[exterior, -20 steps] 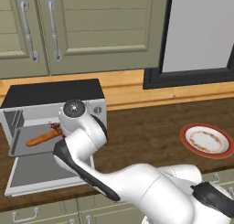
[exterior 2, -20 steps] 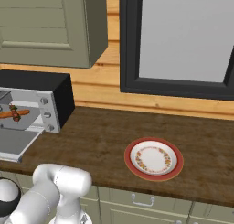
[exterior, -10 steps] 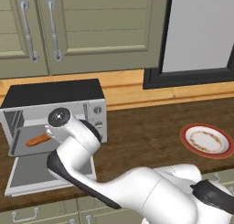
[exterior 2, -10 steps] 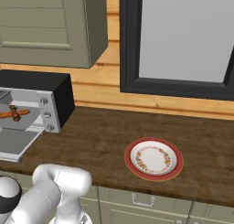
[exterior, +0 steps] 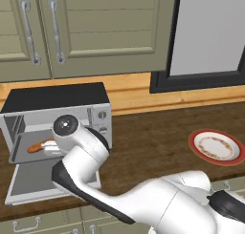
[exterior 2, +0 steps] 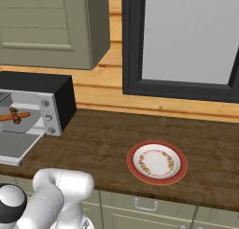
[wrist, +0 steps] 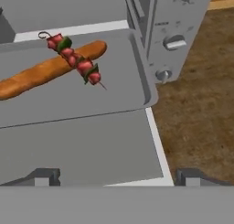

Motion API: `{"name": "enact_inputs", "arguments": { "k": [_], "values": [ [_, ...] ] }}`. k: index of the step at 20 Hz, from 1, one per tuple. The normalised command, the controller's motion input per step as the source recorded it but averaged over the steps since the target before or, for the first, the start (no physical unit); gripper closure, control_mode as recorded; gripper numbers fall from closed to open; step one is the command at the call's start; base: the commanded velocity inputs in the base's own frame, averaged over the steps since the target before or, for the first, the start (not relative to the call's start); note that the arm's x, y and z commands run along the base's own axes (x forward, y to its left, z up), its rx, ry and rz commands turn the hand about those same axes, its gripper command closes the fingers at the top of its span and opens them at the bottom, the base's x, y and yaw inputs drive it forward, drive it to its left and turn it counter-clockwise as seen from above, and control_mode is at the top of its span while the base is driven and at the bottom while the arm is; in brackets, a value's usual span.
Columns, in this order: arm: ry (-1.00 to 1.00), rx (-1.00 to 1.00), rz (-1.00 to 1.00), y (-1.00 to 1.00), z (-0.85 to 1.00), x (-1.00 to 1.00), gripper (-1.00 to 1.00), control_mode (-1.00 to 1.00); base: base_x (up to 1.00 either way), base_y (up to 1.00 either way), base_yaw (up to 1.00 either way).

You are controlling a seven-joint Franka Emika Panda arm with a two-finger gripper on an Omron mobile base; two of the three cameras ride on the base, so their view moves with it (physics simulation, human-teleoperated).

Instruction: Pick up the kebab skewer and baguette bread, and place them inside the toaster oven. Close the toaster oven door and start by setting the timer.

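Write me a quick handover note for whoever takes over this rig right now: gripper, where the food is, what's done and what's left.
Gripper: open, holding nothing, above the toaster oven door.
Kebab skewer lies across the baguette bread; both are on the grey tray inside the toaster oven.
Plate on the counter has no food on it.
Done: both foods are loaded.
Left: lift the dropped door shut, then turn the timer on the knob panel.

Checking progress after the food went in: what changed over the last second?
The arm shifted only slightly at the toaster oven front, its wrist still over the opening. The jaws stayed open, holding nothing. Kebab skewer, baguette bread, lowered toaster oven door and plate stayed put.
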Motion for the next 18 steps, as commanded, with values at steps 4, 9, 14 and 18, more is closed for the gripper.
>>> {"name": "enact_inputs", "arguments": {
  "k": [4,9,14,18],
  "values": [
    [-0.07,0.0,0.03,0.0,-0.03,-0.29,-1.0,-1.0,0.0,0.0,0.0],
    [-0.28,0.0,0.05,0.0,-0.21,0.0,-1.0,-1.0,0.0,0.0,0.0],
    [-0.33,0.0,0.04,-0.01,-0.04,0.0,-1.0,-1.0,0.0,0.0,0.0],
    [-0.19,0.0,0.0,-0.02,0.0,0.18,-1.0,-1.0,0.0,0.0,0.0]
  ]
}}
